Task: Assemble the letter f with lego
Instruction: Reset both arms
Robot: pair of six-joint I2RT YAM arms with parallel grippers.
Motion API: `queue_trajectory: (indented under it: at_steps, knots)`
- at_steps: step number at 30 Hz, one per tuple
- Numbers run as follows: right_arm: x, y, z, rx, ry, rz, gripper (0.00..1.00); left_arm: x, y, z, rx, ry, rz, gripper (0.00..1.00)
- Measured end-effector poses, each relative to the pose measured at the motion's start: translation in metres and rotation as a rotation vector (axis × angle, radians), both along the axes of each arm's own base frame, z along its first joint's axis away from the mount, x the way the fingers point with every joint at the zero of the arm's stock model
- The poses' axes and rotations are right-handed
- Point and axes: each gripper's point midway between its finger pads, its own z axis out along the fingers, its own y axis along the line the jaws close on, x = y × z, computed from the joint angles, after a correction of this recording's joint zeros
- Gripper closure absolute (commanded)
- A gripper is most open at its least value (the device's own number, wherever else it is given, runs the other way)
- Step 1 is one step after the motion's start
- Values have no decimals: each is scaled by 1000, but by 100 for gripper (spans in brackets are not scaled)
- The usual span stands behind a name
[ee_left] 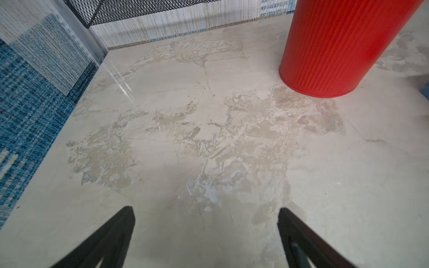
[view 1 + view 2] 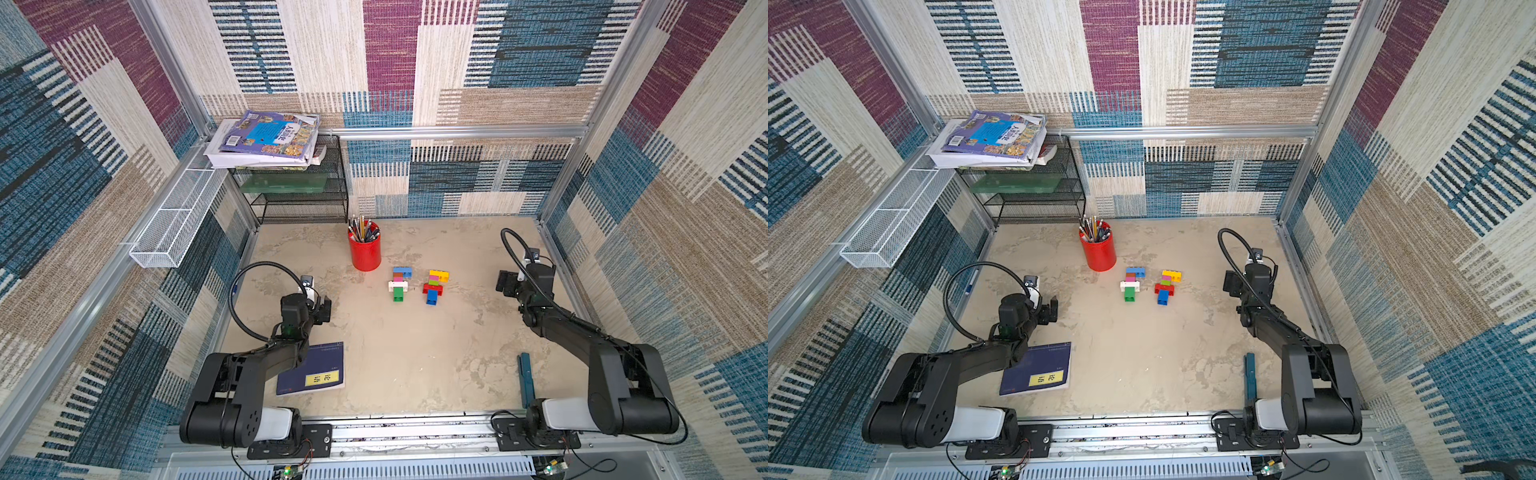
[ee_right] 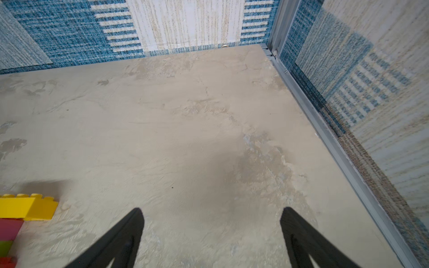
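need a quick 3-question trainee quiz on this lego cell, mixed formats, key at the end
1. True or false: the left gripper is shut on a brick.
2. Take the lego column nearer the right arm. What colour is its end brick closest to the robot? A green, B blue, C yellow.
3. What stands in the red cup?
Key: 1 false, its jaws are open with nothing between them. 2 B, the blue brick. 3 pencils.
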Motion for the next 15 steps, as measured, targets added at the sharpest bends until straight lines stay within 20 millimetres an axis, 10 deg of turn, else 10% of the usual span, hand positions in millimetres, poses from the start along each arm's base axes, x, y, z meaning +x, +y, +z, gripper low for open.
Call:
queue_trajectory:
  at_steps: [15]
  knots:
    - [-2, 16, -10, 35, -178, 119, 5, 32, 0, 16, -97, -37, -78, 1]
